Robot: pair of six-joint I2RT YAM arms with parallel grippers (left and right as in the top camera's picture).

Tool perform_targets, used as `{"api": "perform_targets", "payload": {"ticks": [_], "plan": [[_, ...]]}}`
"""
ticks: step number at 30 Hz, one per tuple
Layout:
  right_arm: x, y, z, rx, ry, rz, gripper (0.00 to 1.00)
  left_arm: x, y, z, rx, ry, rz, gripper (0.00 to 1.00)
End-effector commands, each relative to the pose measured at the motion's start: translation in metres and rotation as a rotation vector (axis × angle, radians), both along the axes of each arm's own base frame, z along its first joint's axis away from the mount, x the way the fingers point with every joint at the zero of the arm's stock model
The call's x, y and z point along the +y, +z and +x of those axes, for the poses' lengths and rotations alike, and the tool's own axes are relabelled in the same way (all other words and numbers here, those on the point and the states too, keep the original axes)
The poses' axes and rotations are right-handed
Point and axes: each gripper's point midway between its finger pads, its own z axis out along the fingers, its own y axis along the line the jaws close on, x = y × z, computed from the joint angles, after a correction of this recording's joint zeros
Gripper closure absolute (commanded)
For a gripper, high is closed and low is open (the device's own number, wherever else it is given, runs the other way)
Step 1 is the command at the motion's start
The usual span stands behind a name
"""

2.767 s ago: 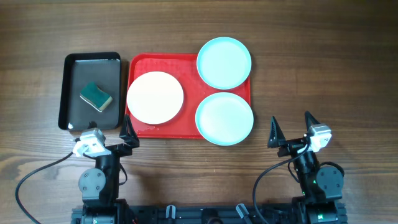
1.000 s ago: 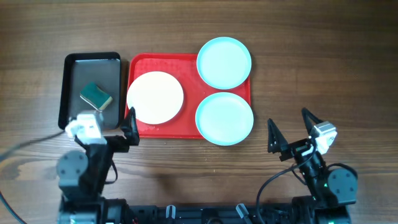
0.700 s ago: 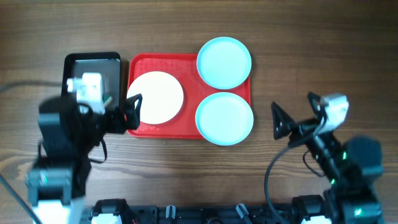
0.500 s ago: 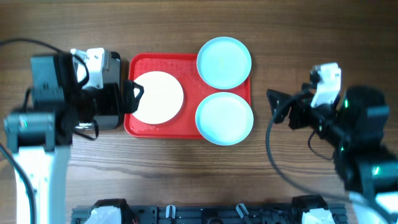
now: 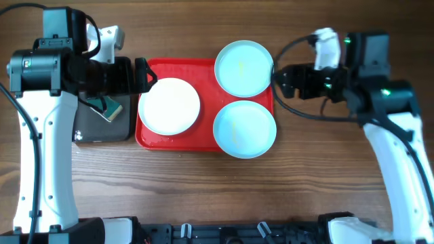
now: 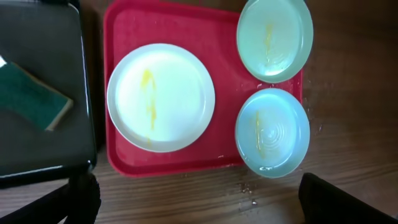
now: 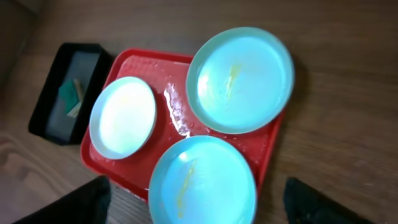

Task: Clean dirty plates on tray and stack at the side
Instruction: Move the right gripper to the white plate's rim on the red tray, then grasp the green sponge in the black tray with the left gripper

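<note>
The red tray [image 5: 203,71] holds three plates: a creamy white one [image 5: 169,106] at the left, an aqua one [image 5: 244,68] at the far right and an aqua one [image 5: 244,129] at the near right, overhanging the lip. Each has a yellow streak in the left wrist view: white [image 6: 161,97], far aqua [image 6: 274,38], near aqua [image 6: 272,132]. My left gripper [image 5: 144,74] is open and empty above the tray's left edge. My right gripper [image 5: 279,76] is open and empty just right of the far aqua plate [image 7: 240,79].
A black tray [image 5: 102,132] with a green and yellow sponge [image 5: 107,107] lies left of the red tray, partly under my left arm. Water droplets lie on the wood table [image 6: 249,190] in front of the red tray.
Both arms have lifted from the table's front edge and swung out. The left gripper now hangs at the tray's left edge, the right beside the far aqua plate. The plates have not moved.
</note>
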Motion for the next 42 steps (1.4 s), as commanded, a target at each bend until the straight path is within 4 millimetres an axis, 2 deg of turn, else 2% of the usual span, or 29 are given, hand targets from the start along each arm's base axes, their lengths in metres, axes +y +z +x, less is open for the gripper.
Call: {"api": "perform_targets", "payload": {"ticks": [1,6,9,11,12,14,16,19,22,26,29,32,39,40,41,42], "plan": [[0.047,-0.016,0.005,0.068,0.055,0.025,0.18,0.014,0.006,0.011,-0.049,0.038,0.066,0.00],[0.113,-0.047,0.016,0.128,0.115,-0.063,0.26,0.080,-0.007,0.021,0.007,0.421,0.236,0.00],[0.149,-0.073,0.029,0.146,0.127,-0.121,0.36,0.111,-0.021,0.023,0.060,0.509,0.252,0.00],[0.162,-0.098,0.037,0.158,0.113,-0.173,0.41,0.127,-0.033,0.025,0.102,0.548,0.255,0.00],[0.167,-0.111,0.038,0.170,0.122,-0.183,0.41,0.133,-0.039,0.026,0.120,0.560,0.256,0.00],[0.177,-0.146,0.039,0.213,0.147,-0.216,0.41,0.145,-0.057,0.029,0.175,0.581,0.258,0.08],[0.186,-0.171,0.040,0.234,0.162,-0.229,0.41,0.151,-0.072,0.032,0.219,0.589,0.259,0.11],[0.201,-0.198,0.039,0.247,0.191,-0.234,0.45,0.156,-0.091,0.040,0.260,0.622,0.249,0.12],[0.215,-0.213,0.037,0.237,0.215,-0.234,0.52,0.163,-0.107,0.050,0.279,0.649,0.243,0.13],[0.225,-0.225,0.042,0.208,0.206,-0.240,0.62,0.168,-0.121,0.062,0.275,0.653,0.242,0.13],[0.219,-0.236,0.047,0.208,0.159,-0.269,0.67,0.169,-0.126,0.066,0.276,0.654,0.243,0.13],[0.216,-0.244,0.050,0.206,0.145,-0.294,0.67,0.170,-0.129,0.069,0.268,0.654,0.242,0.13],[0.217,-0.246,0.052,0.201,0.139,-0.290,0.67,0.171,-0.129,0.074,0.252,0.655,0.241,0.14],[0.216,-0.249,0.051,0.211,0.127,-0.288,0.75,0.171,-0.130,0.075,0.253,0.655,0.240,0.15],[0.214,-0.252,0.049,0.218,0.126,-0.290,0.91,0.171,-0.133,0.075,0.256,0.655,0.241,0.16],[0.213,-0.253,0.048,0.225,0.122,-0.291,0.96,0.171,-0.137,0.074,0.261,0.654,0.241,0.16]]}}
